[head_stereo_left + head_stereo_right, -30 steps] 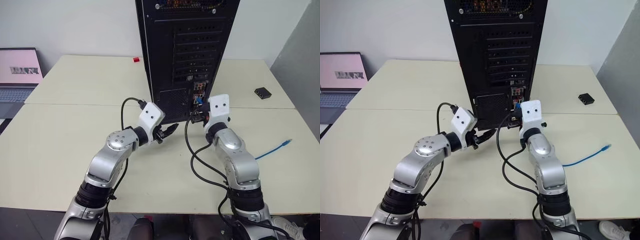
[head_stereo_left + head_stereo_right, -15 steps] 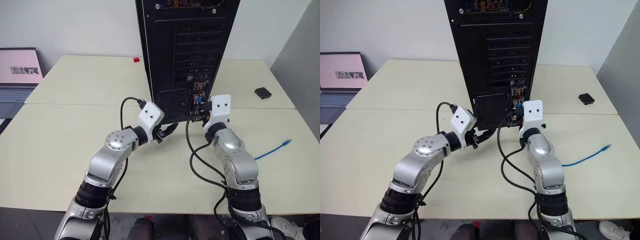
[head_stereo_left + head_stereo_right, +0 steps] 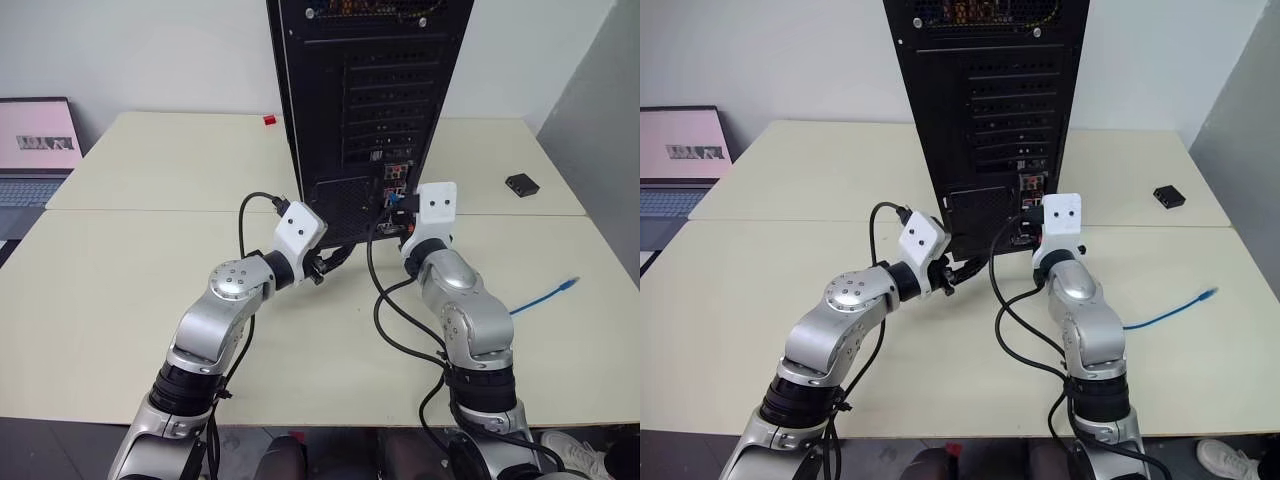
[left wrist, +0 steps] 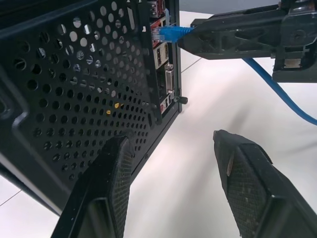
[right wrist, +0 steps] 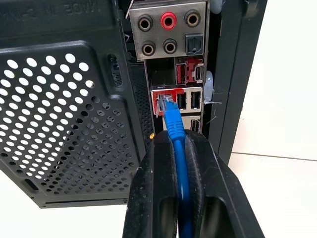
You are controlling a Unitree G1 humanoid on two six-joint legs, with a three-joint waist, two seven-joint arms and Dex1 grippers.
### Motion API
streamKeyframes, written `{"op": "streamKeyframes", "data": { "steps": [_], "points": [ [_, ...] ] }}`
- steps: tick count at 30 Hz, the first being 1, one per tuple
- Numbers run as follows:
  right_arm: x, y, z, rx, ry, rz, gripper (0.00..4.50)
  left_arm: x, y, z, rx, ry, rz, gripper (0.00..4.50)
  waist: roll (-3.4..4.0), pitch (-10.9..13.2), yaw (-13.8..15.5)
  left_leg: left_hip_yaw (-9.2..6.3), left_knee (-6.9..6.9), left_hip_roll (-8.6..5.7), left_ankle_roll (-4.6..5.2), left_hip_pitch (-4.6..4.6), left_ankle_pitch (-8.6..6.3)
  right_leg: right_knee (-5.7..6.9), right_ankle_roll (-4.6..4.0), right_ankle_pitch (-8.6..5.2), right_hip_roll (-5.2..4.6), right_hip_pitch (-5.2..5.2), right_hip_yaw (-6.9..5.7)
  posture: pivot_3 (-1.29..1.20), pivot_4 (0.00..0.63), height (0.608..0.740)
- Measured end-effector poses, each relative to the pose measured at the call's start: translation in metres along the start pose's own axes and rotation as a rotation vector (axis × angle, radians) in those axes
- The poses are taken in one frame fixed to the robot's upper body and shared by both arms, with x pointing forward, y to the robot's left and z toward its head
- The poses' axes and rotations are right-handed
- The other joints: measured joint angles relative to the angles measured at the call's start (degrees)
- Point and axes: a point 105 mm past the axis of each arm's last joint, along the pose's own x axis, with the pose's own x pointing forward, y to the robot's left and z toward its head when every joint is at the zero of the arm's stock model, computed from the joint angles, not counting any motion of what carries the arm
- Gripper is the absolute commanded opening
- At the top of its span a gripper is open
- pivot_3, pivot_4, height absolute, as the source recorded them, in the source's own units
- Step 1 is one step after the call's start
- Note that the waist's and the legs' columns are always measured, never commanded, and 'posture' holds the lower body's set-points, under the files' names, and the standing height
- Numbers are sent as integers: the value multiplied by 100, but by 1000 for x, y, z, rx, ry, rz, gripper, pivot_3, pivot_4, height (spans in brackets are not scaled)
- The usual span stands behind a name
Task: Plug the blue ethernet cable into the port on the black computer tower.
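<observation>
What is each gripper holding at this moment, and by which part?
The right gripper pinches the blue ethernet cable just behind its plug, at the port. The left gripper is open and holds nothing.

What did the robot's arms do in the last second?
The right claw, pinching the blue ethernet cable, tipped a bit and nudged the plug closer to the port. The left claw stayed open by the black computer tower.
</observation>
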Motion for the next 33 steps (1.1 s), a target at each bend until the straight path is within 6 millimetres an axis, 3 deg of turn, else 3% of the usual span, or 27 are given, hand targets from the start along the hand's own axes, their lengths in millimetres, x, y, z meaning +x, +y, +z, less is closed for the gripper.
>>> {"op": "streamKeyframes", "data": {
  "steps": [22, 31, 33],
  "points": [
    [18, 25, 7, 8, 68, 75, 0, -3, 1, -6, -4, 14, 13, 2687, 5, 4, -257, 14, -1, 10, 2, 10, 1, 19, -7, 5, 4, -13, 22, 0, 150, 740],
    [20, 26, 7, -11, 68, 88, 0, -3, 1, -7, -5, 16, 15, 2687, 6, 4, -262, 17, -3, 11, 3, 13, 1, 19, -8, 5, 7, -15, 27, 0, 150, 740],
    [20, 26, 7, -14, 68, 92, 673, -3, 1, -7, -5, 16, 16, 2683, 6, 4, -263, 17, -4, 11, 3, 13, 1, 19, -8, 5, 7, -15, 28, 0, 150, 740]
  ]
}}
